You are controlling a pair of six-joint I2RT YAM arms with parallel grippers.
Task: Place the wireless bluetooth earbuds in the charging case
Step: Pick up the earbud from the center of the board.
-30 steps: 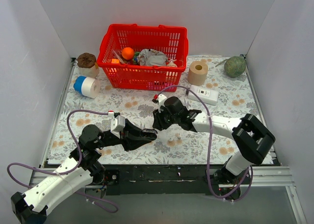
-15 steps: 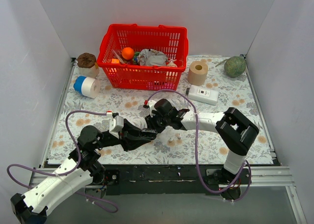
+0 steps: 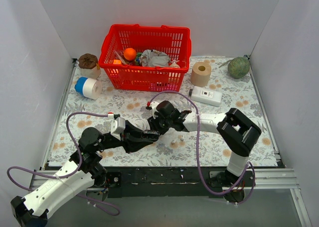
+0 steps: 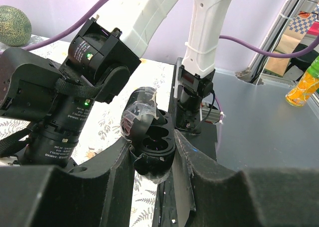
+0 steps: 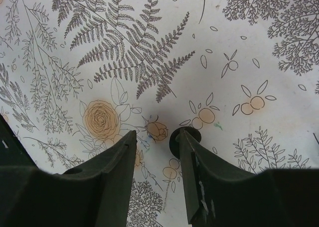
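Compared with the frame one second earlier, the right arm (image 3: 209, 121) had been swung left. The right gripper (image 3: 155, 124) was thereby brought just beside the left gripper (image 3: 153, 134), and the elbow was shifted left with it. The left arm had not been moved. Two white buds (image 3: 173, 143) had been left in place on the cloth (image 3: 224, 95), just right of the grippers.

The case (image 4: 149, 137) was clamped between the left gripper's fingers with its lid raised and two sockets exposed. The right gripper's jaws were held apart with nothing between them. A black bud (image 5: 185, 136) was seen touching the tip of its right-hand finger.

Whether that bud rested on the cloth or clung to the finger could not be determined. In the top view the case was visible at the left gripper's fingertips, and the white buds were too small for detail.
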